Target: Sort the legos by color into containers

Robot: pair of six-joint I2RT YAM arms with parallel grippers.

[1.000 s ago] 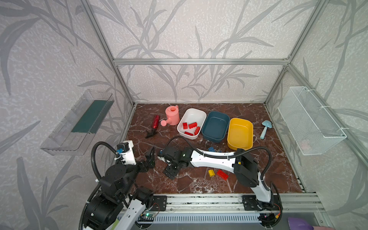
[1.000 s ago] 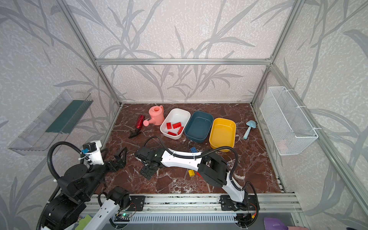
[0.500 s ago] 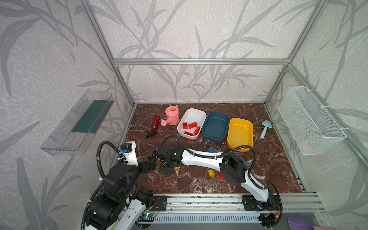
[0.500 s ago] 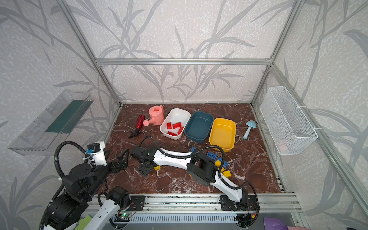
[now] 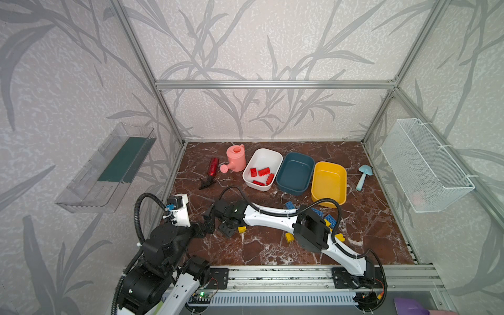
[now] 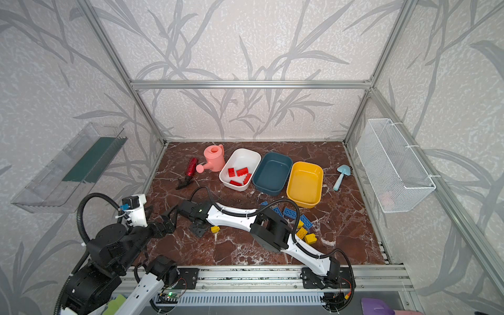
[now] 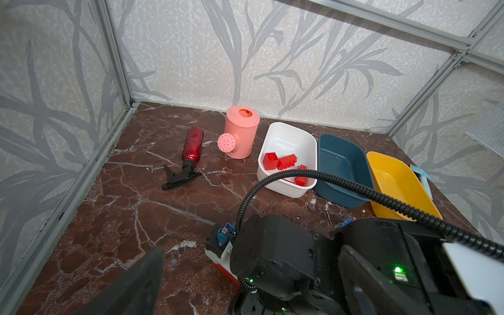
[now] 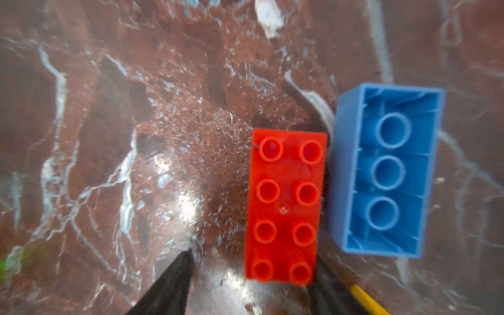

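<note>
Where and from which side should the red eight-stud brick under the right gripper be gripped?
Best to grip the red brick across its two long sides, straight down from above: it lies flat, studs up, leaving its smooth side walls to clamp. The overturned blue brick lies close along one long side, so one jaw must slip into that narrow gap.

The white-and-black right arm point(image 5: 272, 218) stretches low across the middle to the left side. Its wrist is bent so the right gripper point(image 5: 228, 231) points straight down, its black fingers point(image 8: 169, 283) standing apart. The black left arm point(image 5: 163, 245) is folded close to its base, and the left gripper point(image 6: 169, 220) is spread wide just beside the right wrist.
</note>
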